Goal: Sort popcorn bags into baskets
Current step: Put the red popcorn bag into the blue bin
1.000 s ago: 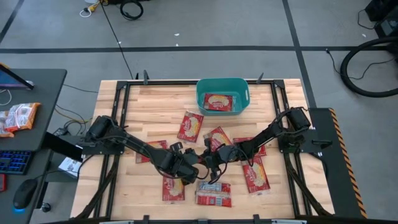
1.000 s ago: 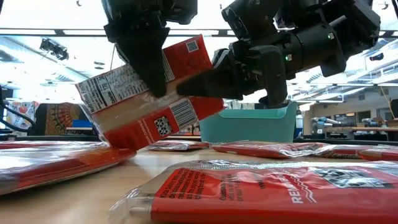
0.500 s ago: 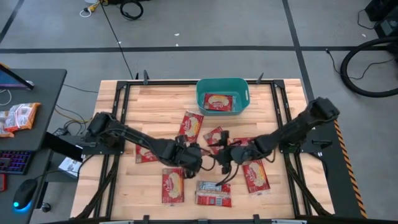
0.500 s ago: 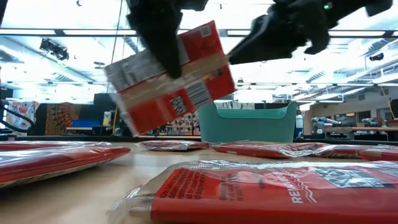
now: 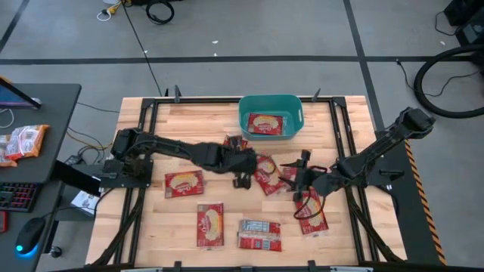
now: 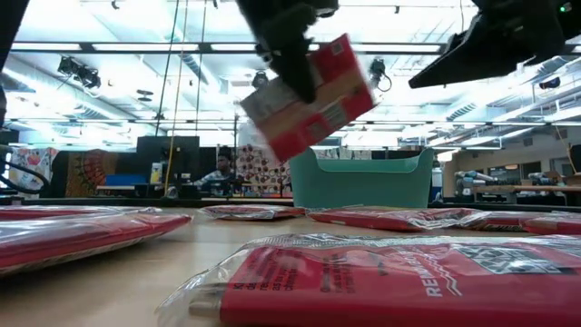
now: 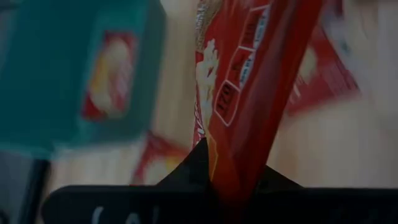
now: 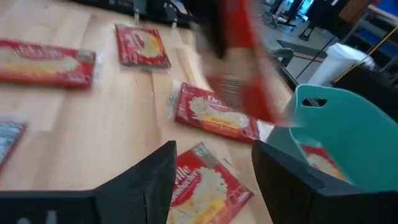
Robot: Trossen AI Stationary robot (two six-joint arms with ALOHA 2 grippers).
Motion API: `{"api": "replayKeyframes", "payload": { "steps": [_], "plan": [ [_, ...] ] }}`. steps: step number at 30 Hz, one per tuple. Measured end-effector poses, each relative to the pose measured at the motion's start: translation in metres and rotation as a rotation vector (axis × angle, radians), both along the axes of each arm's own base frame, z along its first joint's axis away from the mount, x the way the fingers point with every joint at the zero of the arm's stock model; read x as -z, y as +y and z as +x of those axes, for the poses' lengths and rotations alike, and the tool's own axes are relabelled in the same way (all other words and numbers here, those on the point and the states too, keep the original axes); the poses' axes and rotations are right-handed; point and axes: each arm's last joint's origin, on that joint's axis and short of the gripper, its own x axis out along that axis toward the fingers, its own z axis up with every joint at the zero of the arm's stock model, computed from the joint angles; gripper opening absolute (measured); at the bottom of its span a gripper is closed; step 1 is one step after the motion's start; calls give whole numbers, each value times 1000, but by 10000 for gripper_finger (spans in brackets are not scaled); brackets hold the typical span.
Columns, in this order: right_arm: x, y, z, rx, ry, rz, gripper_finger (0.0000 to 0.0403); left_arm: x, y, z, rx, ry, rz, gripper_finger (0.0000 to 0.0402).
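My left gripper hangs over the table's middle, shut on a red popcorn bag that is lifted high, in front of the teal basket. The basket stands at the far middle with one popcorn bag lying flat inside. My right gripper is open with nothing between its fingers, right of the held bag and over loose bags. More bags lie flat on the wood, and one with its grey back up. My left gripper pinches the bag's flat faces between its two fingers, at the end of the bag nearest the gripper. The fingers come from above, pointing down. The bag hangs below them, tilted, clear of the table.
Black rails frame the wooden table top. A side desk at the left holds an orange-red packet, a keyboard and a mouse. Bare wood lies left of the basket.
My right gripper has opened, let go of the bag and drawn back toward the table's right edge. My left gripper has carried the bag up and toward the basket, away from the near edge. The bag has stayed tilted and now hangs from the left gripper alone.
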Motion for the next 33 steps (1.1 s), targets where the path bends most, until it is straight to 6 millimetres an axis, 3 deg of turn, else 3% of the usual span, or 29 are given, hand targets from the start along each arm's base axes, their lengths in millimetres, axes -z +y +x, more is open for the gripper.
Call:
{"api": "replayKeyframes", "payload": {
  "steps": [14, 23, 28, 33],
  "plan": [
    [7, 14, -19, -40, -40, 149, 214, -32, 73, 35, 78, -390, 144, 30],
    [7, 20, -23, -36, -63, 183, 214, -11, 120, 51, -66, -397, 147, 30],
    [7, 20, -23, -34, -66, 187, 214, -4, 140, 67, -142, -341, 173, 30],
    [7, 20, -23, -36, -65, 186, 214, 15, 156, 82, -189, -253, 255, 30]
  ]
}}
